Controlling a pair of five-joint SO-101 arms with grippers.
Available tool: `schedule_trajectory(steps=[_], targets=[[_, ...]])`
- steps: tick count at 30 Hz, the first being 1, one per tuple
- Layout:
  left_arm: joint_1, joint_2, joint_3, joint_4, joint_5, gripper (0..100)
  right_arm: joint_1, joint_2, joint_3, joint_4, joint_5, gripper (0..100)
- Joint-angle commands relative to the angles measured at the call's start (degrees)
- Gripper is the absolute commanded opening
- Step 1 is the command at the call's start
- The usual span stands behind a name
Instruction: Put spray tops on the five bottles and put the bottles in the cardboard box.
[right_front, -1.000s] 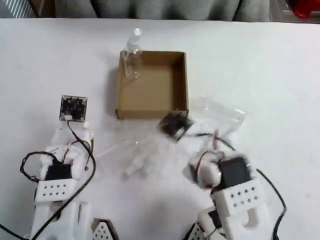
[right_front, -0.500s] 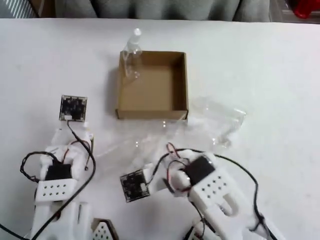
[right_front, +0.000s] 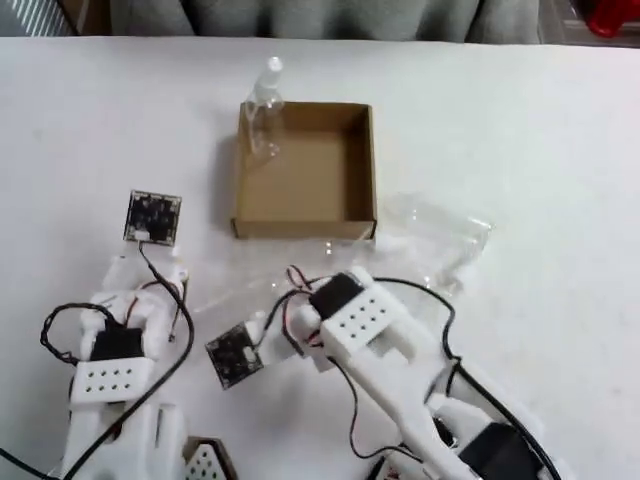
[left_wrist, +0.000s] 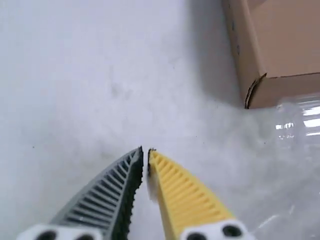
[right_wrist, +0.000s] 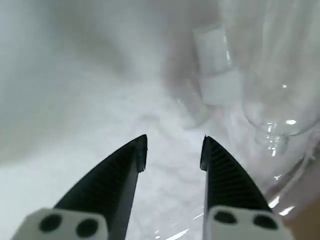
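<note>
Bottle (right_wrist: 280, 85) lies just beyond the parted right pincer (right_wrist: 173, 150).

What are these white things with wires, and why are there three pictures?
They are two small robot arms at a table. One picture looks down from above, showing the left arm and the right arm. The other two come from little cameras on each arm's wrist, so you see its fingers up close. On the table sits an open cardboard box. One bottle with a spray top stands upright at its far corner. More clear bottles lie on the table near the box. The left fingers are shut on nothing, close to a corner of the box. The right fingers are open above the lying bottles. Neither arm holds anything.
</note>
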Motion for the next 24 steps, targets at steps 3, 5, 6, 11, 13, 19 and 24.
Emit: schedule_trajectory(steps=[3,5,6,11,13,19,24], targets=[[-0.8,-1.6,-1.9,0.1,-1.1,2,-0.2,4.1,-3.8,-4.5,0.6,14.9],[-0.8,-1.6,-1.9,0.1,-1.1,2,0.5,6.0,-3.8,-6.4,0.6,14.9],[-0.8,-1.6,-1.9,0.0,-1.1,2,0.9,6.8,-3.8,-7.3,0.6,14.9],[-0.7,-1.6,-1.9,-0.1,-1.1,2,2.6,9.8,-3.8,-9.3,0.6,14.9],[-0.6,-1.6,-1.9,-0.1,-1.1,2,2.6,11.0,-3.8,-10.2,0.6,14.9],[-0.6,-1.6,-1.9,-0.1,-1.2,2,2.2,16.5,-3.8,-11.8,0.6,14.6],[-0.6,-1.6,-1.9,-0.1,-1.2,2,2.5,17.5,-4.7,-13.3,0.3,12.9]])
